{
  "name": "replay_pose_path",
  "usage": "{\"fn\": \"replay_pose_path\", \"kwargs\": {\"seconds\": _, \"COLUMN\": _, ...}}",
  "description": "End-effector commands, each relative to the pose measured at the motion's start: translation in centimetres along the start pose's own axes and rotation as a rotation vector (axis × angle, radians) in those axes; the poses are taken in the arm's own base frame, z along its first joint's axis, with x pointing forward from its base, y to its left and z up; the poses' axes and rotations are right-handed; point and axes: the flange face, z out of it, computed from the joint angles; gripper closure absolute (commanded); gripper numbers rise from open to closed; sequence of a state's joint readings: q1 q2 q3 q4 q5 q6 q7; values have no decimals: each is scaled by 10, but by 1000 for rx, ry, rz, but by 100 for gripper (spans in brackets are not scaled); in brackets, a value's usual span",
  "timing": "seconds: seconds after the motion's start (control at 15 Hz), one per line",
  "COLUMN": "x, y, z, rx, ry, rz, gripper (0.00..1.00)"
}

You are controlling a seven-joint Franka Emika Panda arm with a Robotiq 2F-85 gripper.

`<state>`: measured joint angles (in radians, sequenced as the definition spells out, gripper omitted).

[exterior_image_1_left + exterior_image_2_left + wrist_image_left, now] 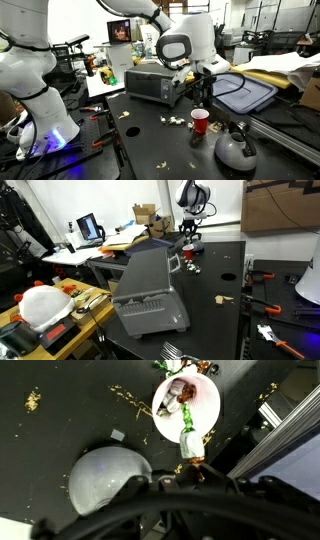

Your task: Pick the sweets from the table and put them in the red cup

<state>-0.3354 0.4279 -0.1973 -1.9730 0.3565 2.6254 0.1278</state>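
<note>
The red cup (205, 390) stands on the black table (60, 430); from above its pale inside holds a few sweets, one green (186, 426). It also shows in both exterior views (200, 121) (186, 253). My gripper (190, 468) is shut on a whitish wrapped sweet (190, 450) and holds it just above the cup's near rim. In both exterior views the gripper (203, 92) (187, 242) hangs right above the cup. Loose sweets lie on the table (174, 120) (33, 400) (193, 268).
A round grey kettle (235, 150) (105, 480) stands close beside the cup. A toaster oven (150, 85) (150, 290) sits behind it. A blue-rimmed tray (245, 92) lies at the back. A metal rail (285, 430) runs along the table's edge.
</note>
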Motion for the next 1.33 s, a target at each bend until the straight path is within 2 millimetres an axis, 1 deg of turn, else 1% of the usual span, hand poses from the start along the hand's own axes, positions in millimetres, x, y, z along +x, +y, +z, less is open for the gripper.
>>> {"fn": "replay_pose_path", "kwargs": {"seconds": 0.0, "x": 1, "y": -3, "z": -4, "rx": -23, "ry": 4, "rz": 0, "gripper": 98}}
{"fn": "replay_pose_path", "kwargs": {"seconds": 0.33, "x": -1, "y": -5, "z": -1, "rx": -26, "ry": -5, "rz": -11, "gripper": 98}}
{"fn": "replay_pose_path", "kwargs": {"seconds": 0.6, "x": -5, "y": -9, "z": 6, "rx": -21, "ry": -23, "rz": -12, "gripper": 98}}
{"fn": "replay_pose_path", "kwargs": {"seconds": 0.67, "x": -6, "y": -10, "z": 7, "rx": -21, "ry": -25, "rz": -14, "gripper": 65}}
{"fn": "replay_pose_path", "kwargs": {"seconds": 0.73, "x": -8, "y": -11, "z": 8, "rx": -20, "ry": -25, "rz": -15, "gripper": 64}}
{"fn": "replay_pose_path", "kwargs": {"seconds": 0.8, "x": -8, "y": -12, "z": 9, "rx": -17, "ry": -25, "rz": -15, "gripper": 58}}
{"fn": "replay_pose_path", "kwargs": {"seconds": 0.93, "x": -10, "y": -14, "z": 11, "rx": -4, "ry": -26, "rz": -20, "gripper": 44}}
{"fn": "replay_pose_path", "kwargs": {"seconds": 1.0, "x": -11, "y": -14, "z": 10, "rx": -1, "ry": -25, "rz": -18, "gripper": 35}}
{"fn": "replay_pose_path", "kwargs": {"seconds": 1.27, "x": -18, "y": -9, "z": 5, "rx": -1, "ry": -53, "rz": -26, "gripper": 5}}
